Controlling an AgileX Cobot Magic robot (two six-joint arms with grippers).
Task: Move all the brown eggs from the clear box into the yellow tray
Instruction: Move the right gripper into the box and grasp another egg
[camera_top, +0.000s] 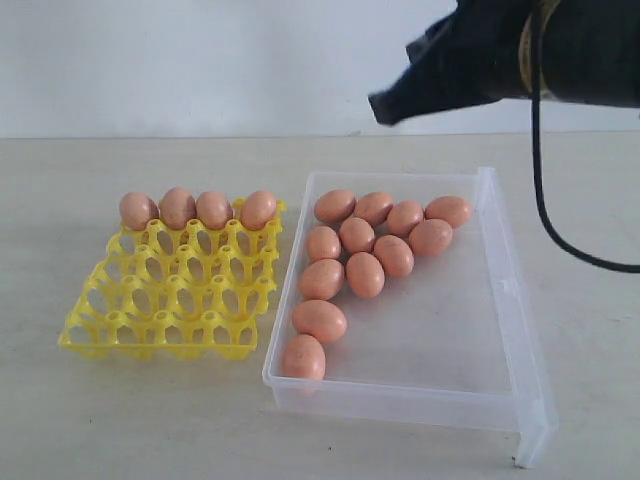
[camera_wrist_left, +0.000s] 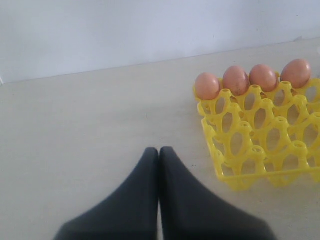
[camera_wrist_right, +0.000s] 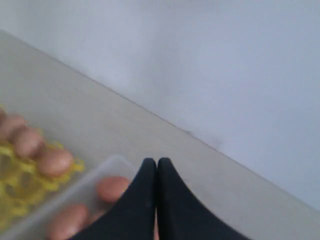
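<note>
Several brown eggs (camera_top: 365, 274) lie loose in the clear box (camera_top: 505, 290), mostly along its far and left sides. The yellow tray (camera_top: 170, 300) stands left of the box with several brown eggs (camera_top: 196, 209) in its far row. My right gripper (camera_top: 382, 108) hangs high above the box's far edge, shut with nothing in it; its wrist view has the black fingertips (camera_wrist_right: 148, 167) pressed together over the box corner (camera_wrist_right: 114, 165). My left gripper (camera_wrist_left: 159, 150) is shut and empty over bare table, left of the tray (camera_wrist_left: 260, 140). It is out of the exterior view.
A black cable (camera_top: 545, 180) droops from the right arm past the box's far right corner. The box's flange (camera_top: 515, 300) runs along its right long side. Pale table (camera_top: 150, 420) surrounds tray and box; a white wall (camera_top: 200, 60) stands behind.
</note>
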